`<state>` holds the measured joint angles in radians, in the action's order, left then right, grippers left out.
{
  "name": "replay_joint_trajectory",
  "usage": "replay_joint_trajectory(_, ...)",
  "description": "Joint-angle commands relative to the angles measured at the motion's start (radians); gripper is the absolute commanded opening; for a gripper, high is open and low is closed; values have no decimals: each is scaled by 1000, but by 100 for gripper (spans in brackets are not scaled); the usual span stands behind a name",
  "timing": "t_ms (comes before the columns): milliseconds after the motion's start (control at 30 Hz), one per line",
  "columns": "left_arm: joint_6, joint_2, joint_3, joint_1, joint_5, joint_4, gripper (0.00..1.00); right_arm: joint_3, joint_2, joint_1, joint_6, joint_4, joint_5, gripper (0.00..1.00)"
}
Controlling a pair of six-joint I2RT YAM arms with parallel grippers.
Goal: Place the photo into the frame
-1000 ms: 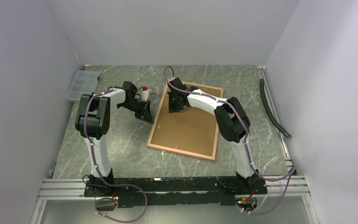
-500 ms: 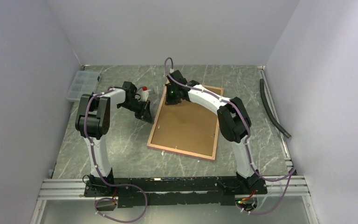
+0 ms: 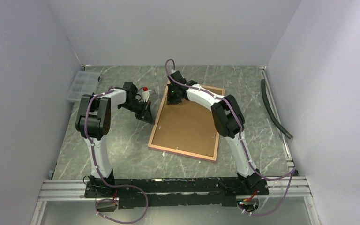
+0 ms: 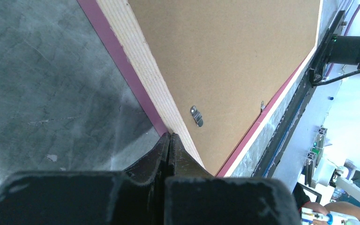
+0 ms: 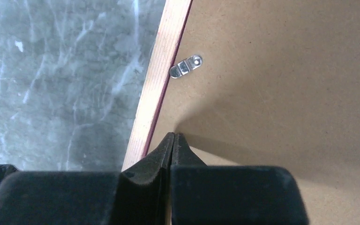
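Having moved closed, empty right pincer (image 5: pixel 173 137) from nearby on backing board (image 5: pixel 272 98) to corner clip (image 5: pixel 186 66); left pincer (image 4: pixel 169 137) closed beside frame (image 4: pixel 150 75). Suggests clip fastening next.

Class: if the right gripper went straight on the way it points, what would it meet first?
Probably the brown backing board, just inside the wooden rail of the frame. The shut right gripper aims there, though the remaining gap is unclear.
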<state>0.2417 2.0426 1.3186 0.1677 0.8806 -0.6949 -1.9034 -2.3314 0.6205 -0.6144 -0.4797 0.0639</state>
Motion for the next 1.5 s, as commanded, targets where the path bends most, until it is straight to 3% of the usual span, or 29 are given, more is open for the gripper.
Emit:
replay_joint_trajectory(0,-32,-12,16,9,18,2,3,145,30,9,-24,-5,0,1)
replay_joint_trajectory(267,-44,-17,7,9,29,15,3,179,34,11,2,-52,-50,0)
replay_joint_trajectory(400,-50,-25,8,9,49,1,3,198,96,22,-14,-35,10,3)
replay_joint_trajectory(500,-40,-35,8,9,58,-20,4,288,173,39,-73,15,115,12)
replay_joint_trajectory(600,-25,-46,0,9,65,-39,11,429,257,40,-148,122,249,26)
replay_joint_trajectory(733,-2,-50,-11,9,71,-68,16,562,312,43,-222,236,384,33)
replay_joint_trajectory(900,0,-46,-38,9,62,-57,12,623,301,48,-263,312,462,34)
replay_joint_trajectory(1167,-10,-38,-49,10,60,-41,4,547,217,84,-275,282,477,31)
replay_joint_trajectory(1467,-13,-35,-60,9,73,-31,3,550,227,97,-312,252,332,23)
